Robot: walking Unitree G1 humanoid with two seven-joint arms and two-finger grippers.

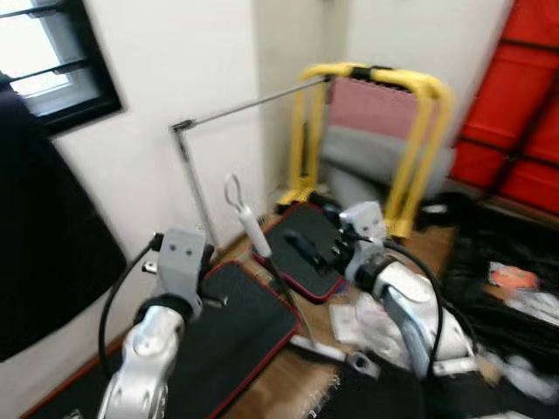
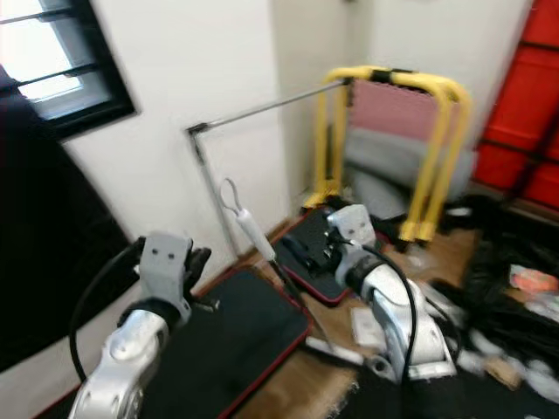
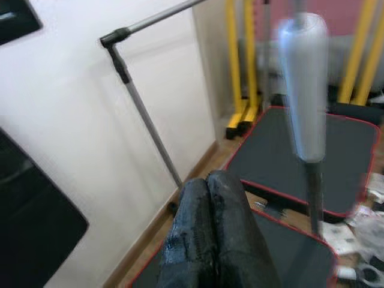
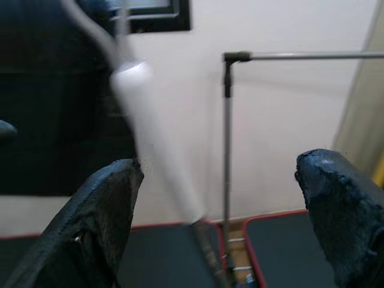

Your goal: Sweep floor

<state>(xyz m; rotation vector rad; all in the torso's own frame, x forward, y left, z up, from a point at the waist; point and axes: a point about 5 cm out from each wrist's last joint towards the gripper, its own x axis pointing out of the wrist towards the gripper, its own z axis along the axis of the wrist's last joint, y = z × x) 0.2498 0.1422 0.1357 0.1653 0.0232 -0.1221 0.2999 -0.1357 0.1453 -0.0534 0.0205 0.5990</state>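
White walls meet a wooden floor (image 1: 288, 375) strewn with black, red-edged mats (image 1: 236, 332). Between both arms a broom handle (image 1: 254, 229), white grip with a wire loop on top, stands tilted over the mats. Right hand (image 4: 222, 222) has its fingers wide apart, the handle near one finger, untouched. Left hand (image 3: 210, 240) has its fingers pressed together, empty. Behind stand a metal rail (image 1: 244, 105) and a yellow frame (image 1: 419, 131).
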